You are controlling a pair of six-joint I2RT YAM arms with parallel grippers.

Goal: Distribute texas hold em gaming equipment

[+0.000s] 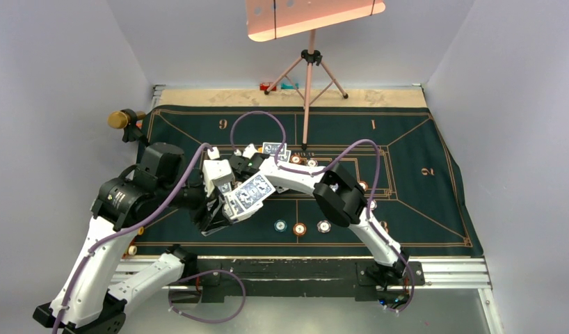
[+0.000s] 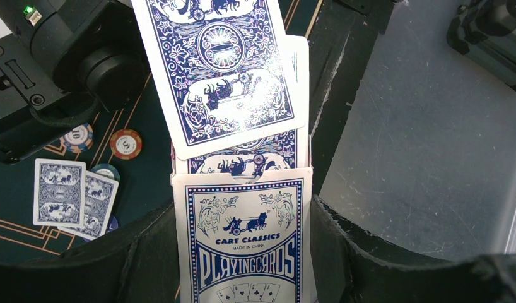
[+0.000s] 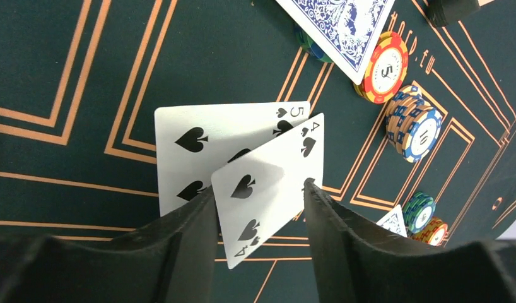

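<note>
My left gripper is shut on a white and blue playing-card box, held slanted above the mat's near edge. Blue-backed cards stick out of its top, and one card sits askew. In the top view the box is at centre left, with my left gripper at its left. My right gripper is open over the mat. The four of spades stands tilted between its fingers, leaning on the left one. The five of spades lies behind it. In the top view my right gripper is right beside the box.
Two blue-backed cards lie mid-mat beside chips. Teal, orange-brown and white chips sit near the front line. A chip stack shows in the right wrist view. A tripod stands at the back.
</note>
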